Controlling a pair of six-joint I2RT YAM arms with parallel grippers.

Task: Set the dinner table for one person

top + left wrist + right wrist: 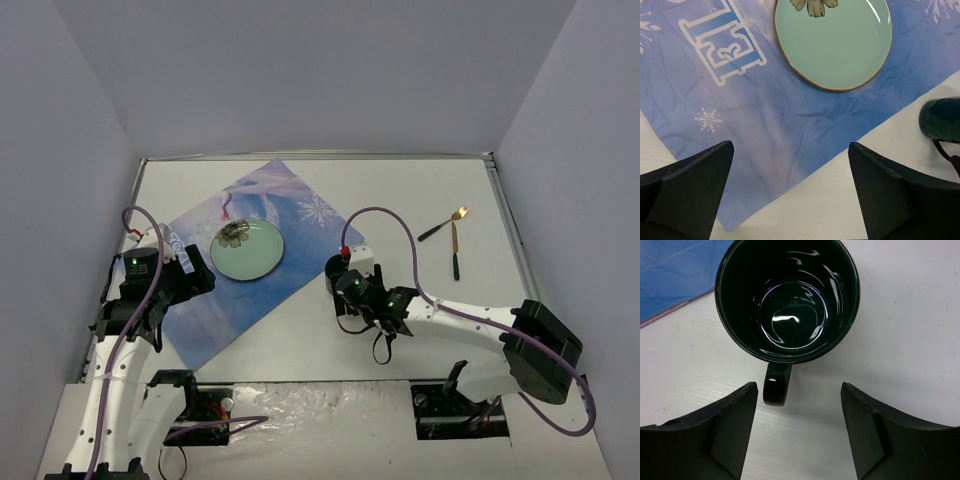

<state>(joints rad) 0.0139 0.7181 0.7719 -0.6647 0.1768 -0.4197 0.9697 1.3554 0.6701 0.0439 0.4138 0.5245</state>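
Okay, placemat (765, 125) lettering partly legible, "E"; left jaws open near table's (400, 200) left edge; right jaws open, straddling handle of mug (787, 295).

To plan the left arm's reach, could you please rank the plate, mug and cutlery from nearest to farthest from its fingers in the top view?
1. Plate, on the placemat, just beyond the left fingers.
2. Mug, just off the placemat's right edge.
3. Cutlery, far right.
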